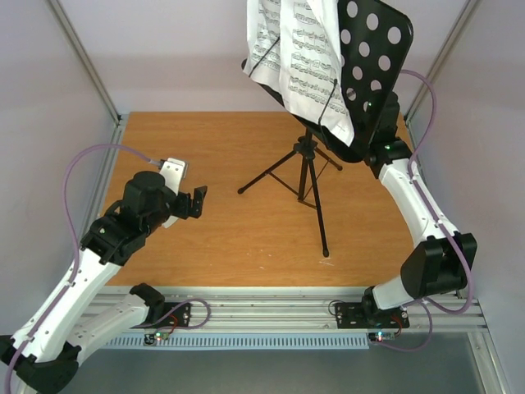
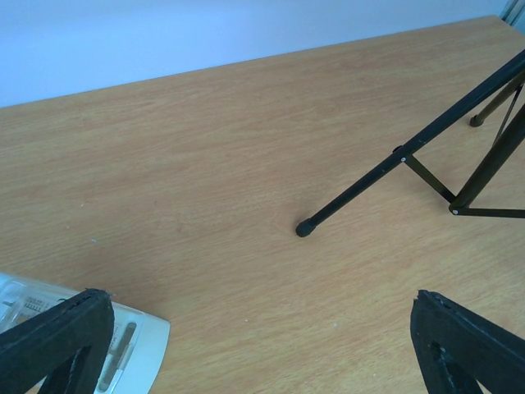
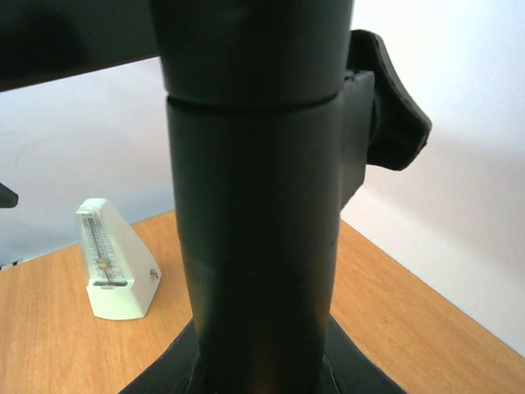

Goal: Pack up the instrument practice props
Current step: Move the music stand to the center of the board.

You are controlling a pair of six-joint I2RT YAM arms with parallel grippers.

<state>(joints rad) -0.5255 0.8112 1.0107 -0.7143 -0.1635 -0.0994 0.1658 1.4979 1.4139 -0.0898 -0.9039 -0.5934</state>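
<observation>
The left claw point(image 1: 198, 202) gapes apart over the surface point(image 1: 246, 246) at centre left. The right claw point(image 3: 261, 373) is clamped on the music stand point(image 1: 312, 185) pole, upper right.

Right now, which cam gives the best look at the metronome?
Right wrist: the metronome stands upright and whole on the table, left of the music stand pole. Top external shows only a white part beside the left arm. Left wrist catches just a corner at bottom left, beside a fingertip.
</observation>
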